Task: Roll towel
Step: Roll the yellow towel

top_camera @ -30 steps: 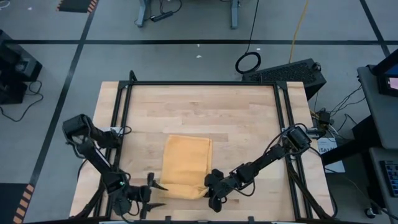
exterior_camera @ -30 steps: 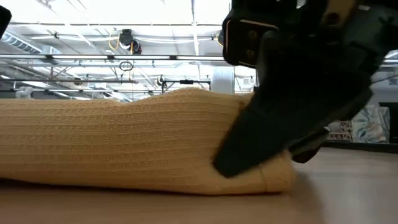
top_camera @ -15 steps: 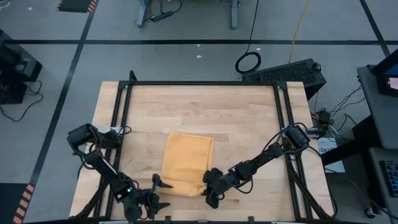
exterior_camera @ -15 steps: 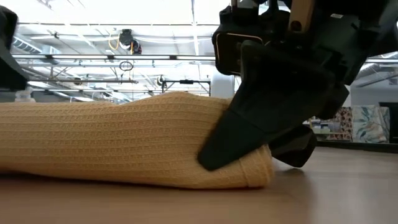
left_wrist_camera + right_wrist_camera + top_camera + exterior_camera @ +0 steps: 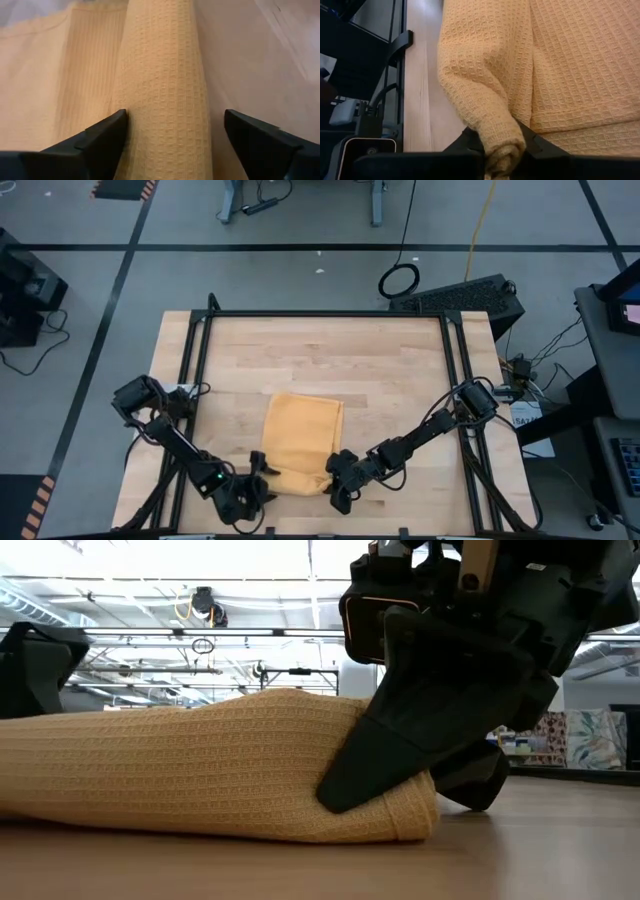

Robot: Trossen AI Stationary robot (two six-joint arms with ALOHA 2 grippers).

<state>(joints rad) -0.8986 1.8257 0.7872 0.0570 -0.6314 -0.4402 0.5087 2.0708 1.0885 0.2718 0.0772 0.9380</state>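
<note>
The towel [image 5: 300,442] lies at the table's [image 5: 320,350] six o'clock, its near edge already curled, the right gripper [image 5: 335,483] pinching the roll's end while the left gripper [image 5: 262,477], wide open, has just closed in to straddle the other end, ready to roll.

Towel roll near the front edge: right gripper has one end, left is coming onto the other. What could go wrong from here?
1. The left gripper is open, straddling the rolled edge of the towel without clamping it. If only the right gripper advances, the roll may skew.
2. The right gripper pinches just the roll's end; a pull could tug that end out or loosen the roll.
3. The flat part lies unheld and could bunch or slide on the table.
</note>
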